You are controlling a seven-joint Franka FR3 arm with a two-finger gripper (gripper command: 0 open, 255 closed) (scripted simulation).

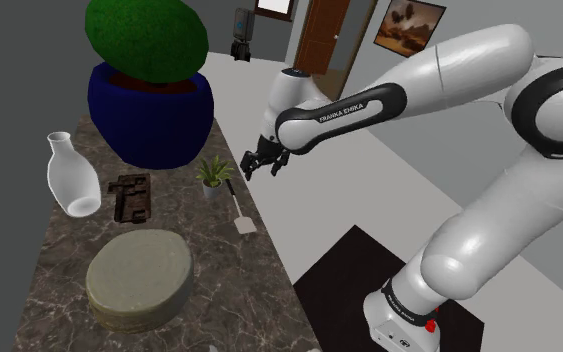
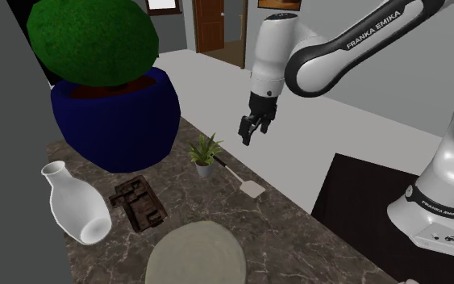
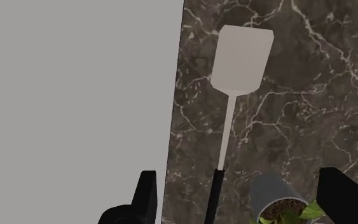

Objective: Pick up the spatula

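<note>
The spatula (image 3: 241, 62) lies flat by the desk's (image 3: 298, 114) edge at the shoulder view's centre, beside a small potted plant (image 1: 213, 173), below the wide-open fingers (image 3: 147, 197), and looks light, stiff and thin, best pinched across its dark handle.

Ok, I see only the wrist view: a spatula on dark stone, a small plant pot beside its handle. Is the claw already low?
Observer: No, in the shoulder view the claw hangs clear above the spatula, touching nothing.
Operator: What stands beyond the plant?
Observer: A big blue pot holding a green bush, right behind the small plant.
Operator: Anything else nearby?
Observer: A white vase and a brown carved block, across the plant from the spatula.
</note>
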